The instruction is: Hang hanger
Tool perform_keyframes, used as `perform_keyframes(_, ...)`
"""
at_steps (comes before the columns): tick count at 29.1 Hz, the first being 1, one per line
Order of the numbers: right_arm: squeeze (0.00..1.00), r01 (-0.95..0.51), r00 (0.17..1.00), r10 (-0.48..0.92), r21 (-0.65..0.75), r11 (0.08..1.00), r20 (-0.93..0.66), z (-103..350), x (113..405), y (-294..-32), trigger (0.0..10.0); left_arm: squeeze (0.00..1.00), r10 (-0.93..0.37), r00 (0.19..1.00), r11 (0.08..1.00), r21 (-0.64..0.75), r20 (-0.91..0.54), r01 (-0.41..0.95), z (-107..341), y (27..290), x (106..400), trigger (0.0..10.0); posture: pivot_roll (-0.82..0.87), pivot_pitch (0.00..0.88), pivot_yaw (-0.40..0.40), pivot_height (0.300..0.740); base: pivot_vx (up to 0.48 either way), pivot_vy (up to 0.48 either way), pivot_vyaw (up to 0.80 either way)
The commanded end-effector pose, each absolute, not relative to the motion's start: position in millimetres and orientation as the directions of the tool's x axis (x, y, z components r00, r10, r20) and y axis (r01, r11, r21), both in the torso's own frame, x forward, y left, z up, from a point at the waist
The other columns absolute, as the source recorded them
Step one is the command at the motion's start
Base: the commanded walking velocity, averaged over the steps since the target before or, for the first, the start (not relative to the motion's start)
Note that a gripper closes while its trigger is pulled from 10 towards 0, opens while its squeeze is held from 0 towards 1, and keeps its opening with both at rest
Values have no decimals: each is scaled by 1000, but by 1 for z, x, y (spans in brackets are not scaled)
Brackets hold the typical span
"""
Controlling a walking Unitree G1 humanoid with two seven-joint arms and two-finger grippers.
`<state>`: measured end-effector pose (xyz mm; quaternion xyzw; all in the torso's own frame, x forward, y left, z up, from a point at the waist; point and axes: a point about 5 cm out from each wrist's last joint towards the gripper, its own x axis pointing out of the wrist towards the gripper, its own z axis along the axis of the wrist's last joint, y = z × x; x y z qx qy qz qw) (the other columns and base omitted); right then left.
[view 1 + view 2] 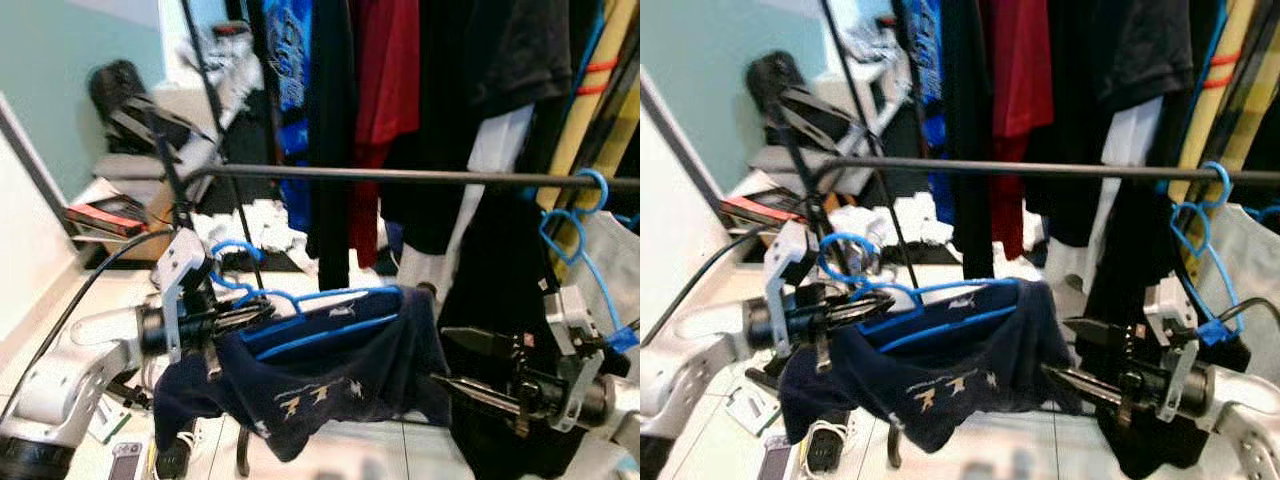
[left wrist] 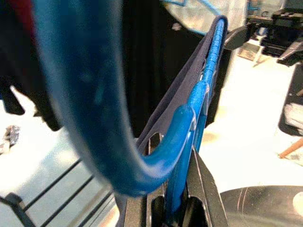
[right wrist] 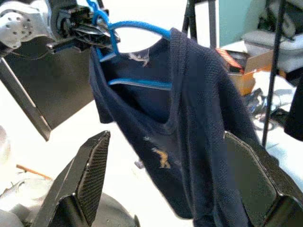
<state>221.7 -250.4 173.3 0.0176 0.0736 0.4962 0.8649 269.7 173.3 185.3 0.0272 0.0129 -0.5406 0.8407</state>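
Left jaws grip one blue hanger (image 1: 320,300).

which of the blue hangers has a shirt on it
The blue hanger gripped by the left gripper, carrying the navy shirt. The other blue hanger hangs bare on the rail.

Bare rail (image 1: 400,175) between dark clothes (image 1: 330,120) and blue hangers (image 1: 575,225).
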Motion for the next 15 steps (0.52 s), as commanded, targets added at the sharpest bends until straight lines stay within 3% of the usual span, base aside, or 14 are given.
perform_keyframes(1, 0, -860, 492, 863, 89, 502, -115, 178, 222, -248, 10000, 0, -918, 396, 394, 58, -16, 917, 197, 173, 269, 10000, -126, 0, 70, 740, -379, 0, 0)
perform_keyframes(4, 0, -836, 535, 833, 50, 546, -143, 176, 233, -248, 10000, 0, -937, 348, 349, 79, 20, 934, 210, 166, 267, 10000, -120, 0, 61, 740, -376, 0, 0)
perform_keyframes(13, 0, -833, 539, 826, 39, 551, -164, 176, 238, -245, 10000, 0, -945, 317, 324, 105, 83, 940, 225, 162, 267, 10000, -118, 0, 65, 740, -356, 0, 0)
perform_keyframes(15, 0, -828, 546, 821, 38, 559, -165, 176, 240, -245, 10000, 0, -946, 309, 319, 108, 100, 942, 228, 160, 267, 10000, -118, 0, 65, 740, 0, 0, 0)
